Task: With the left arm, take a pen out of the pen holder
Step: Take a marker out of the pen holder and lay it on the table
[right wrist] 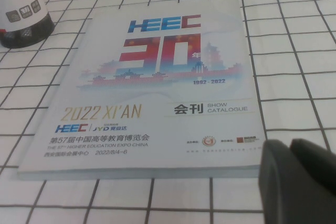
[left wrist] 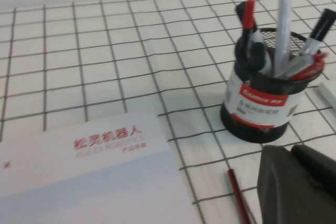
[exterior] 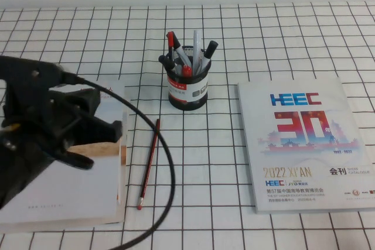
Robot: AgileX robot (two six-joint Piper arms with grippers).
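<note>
The pen holder, a black mesh cup, stands upright at the centre of the gridded counter. It is packed with pens with red, black and silver caps. Their long axes run close to vertical and fan outward at the rim. A red-capped pen leans toward eleven o'clock, which is the left arm's side, so it looks the easiest to pick.

In the high view the holder lies at about two o'clock from the left gripper, well apart from it. That gripper hovers over a white booklet at the holder's eight o'clock. Its jaws are fully closed and hold nothing. I judge they must spread and come in above the caps, then draw a pen out along its own axis.

The left arm is plainly the nearer. Of the right gripper only a dark edge shows, by the near corner of a catalogue at the holder's four o'clock.

A red pencil lies flat at the holder's seven o'clock, running roughly twelve to six.

- **Holder's label:** a red band that appears to read "Comix".
- **Booklet:** red characters, 松灵机器人.
- **Catalogue:** "HEEC", "30", "1992 - 2022", "2022 XI'AN", "会刊 SHOW CATALOGUE" and "第57届中国高等教育博览会".
</note>
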